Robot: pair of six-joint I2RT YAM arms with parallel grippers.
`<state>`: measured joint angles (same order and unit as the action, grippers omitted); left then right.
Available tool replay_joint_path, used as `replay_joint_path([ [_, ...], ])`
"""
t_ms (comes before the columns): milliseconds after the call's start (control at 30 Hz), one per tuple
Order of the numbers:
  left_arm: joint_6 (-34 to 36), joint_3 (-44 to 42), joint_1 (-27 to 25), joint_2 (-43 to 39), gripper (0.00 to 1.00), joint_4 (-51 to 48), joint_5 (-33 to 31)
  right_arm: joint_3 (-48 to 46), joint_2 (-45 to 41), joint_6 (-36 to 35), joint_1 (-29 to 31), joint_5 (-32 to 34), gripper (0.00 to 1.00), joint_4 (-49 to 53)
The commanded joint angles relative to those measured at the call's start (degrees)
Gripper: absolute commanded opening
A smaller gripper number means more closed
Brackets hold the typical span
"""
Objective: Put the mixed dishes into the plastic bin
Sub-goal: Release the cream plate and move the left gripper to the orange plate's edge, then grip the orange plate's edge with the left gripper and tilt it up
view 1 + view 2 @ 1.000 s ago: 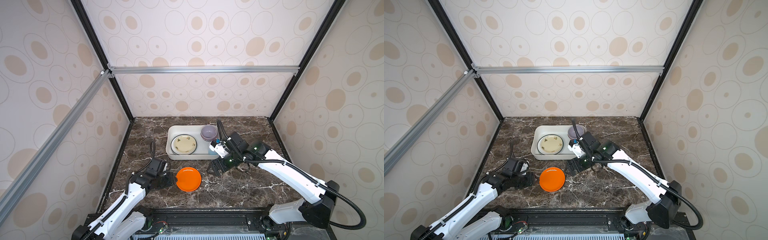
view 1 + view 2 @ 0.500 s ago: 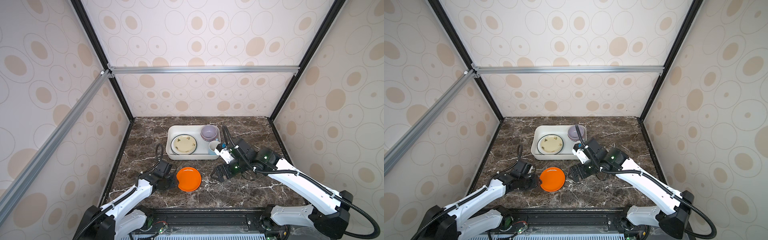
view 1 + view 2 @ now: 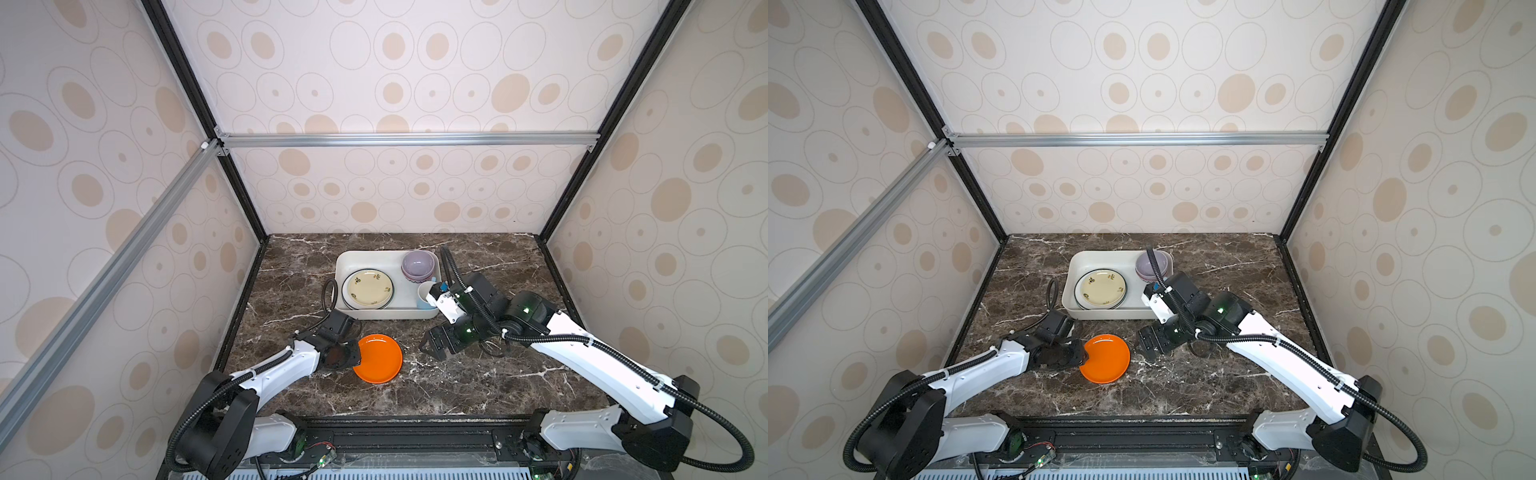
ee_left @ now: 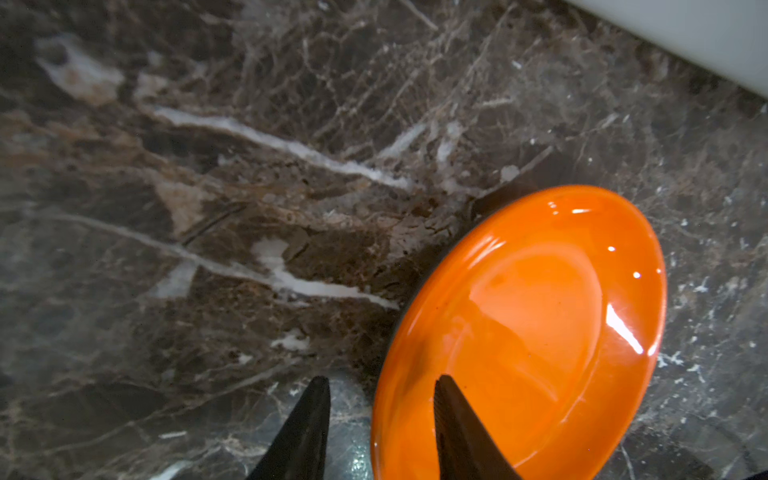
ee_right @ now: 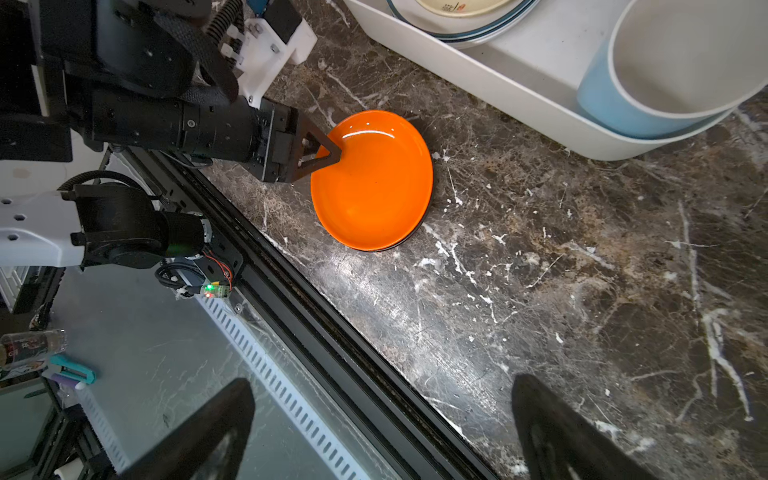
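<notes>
An orange plate [image 3: 380, 357] [image 3: 1105, 358] lies on the marble in front of the plastic bin [image 3: 345, 259] [image 3: 1077, 259]. My left gripper [image 3: 355, 358] [image 3: 1084, 356] [image 4: 381, 379] straddles the plate's left rim [image 4: 540, 311]. One finger is over the plate, the other is outside, and a gap still shows, so it is open. My right gripper [image 3: 434, 347] [image 3: 1148, 345] [image 5: 382, 380] hovers wide open and empty to the right of the plate [image 5: 374, 183]. In the bin sit a pale yellow plate [image 3: 369, 287], a lilac bowl [image 3: 417, 264] and a light blue mug [image 3: 424, 293] [image 5: 602, 108].
The bin's near wall [image 5: 498, 83] stands just behind the orange plate. The table's front edge and a black rail [image 5: 332, 332] run close in front of it. A dark edge shows under the orange plate. Patterned walls enclose the table on three sides.
My left gripper has slid right to the orange plate's rim and its jaws have narrowed. My right arm has drawn back only slightly from the bin toward the front.
</notes>
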<state>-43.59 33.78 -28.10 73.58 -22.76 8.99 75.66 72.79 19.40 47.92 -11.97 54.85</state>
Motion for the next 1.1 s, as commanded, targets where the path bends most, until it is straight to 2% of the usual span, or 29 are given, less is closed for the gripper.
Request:
replay_joint_path([
  [0,2.06,2.56,-0.45,0.97,0.34,-0.15,-1.92,0.6,-0.1,-0.95,0.18,0.93,1.0,1.33],
  [200,2.76,3.76,-0.47,2.39,0.12,-1.04,-1.79,-0.05,-0.11,-1.42,0.15,1.34,1.0,1.69],
  [333,3.93,5.86,-0.47,1.82,0.03,-4.18,-2.4,0.63,1.0,-1.98,0.01,0.82,1.0,1.58],
  [667,6.15,9.94,-0.41,-2.31,0.04,-12.38,-3.5,3.32,5.09,-3.15,-1.25,-0.94,1.0,-0.09],
  [733,6.16,9.63,-0.36,-2.2,0.0,-12.63,-3.24,4.07,5.89,-3.48,-1.69,-1.54,1.0,-0.34],
  [833,5.61,10.38,-0.35,-3.43,0.0,-13.54,-3.11,5.14,7.06,-4.06,-2.19,-2.3,1.0,-0.19],
  [1067,6.14,20.12,-0.35,-6.86,0.0,-20.04,-2.49,8.19,9.49,-5.19,-2.88,-3.57,1.0,0.53],
])
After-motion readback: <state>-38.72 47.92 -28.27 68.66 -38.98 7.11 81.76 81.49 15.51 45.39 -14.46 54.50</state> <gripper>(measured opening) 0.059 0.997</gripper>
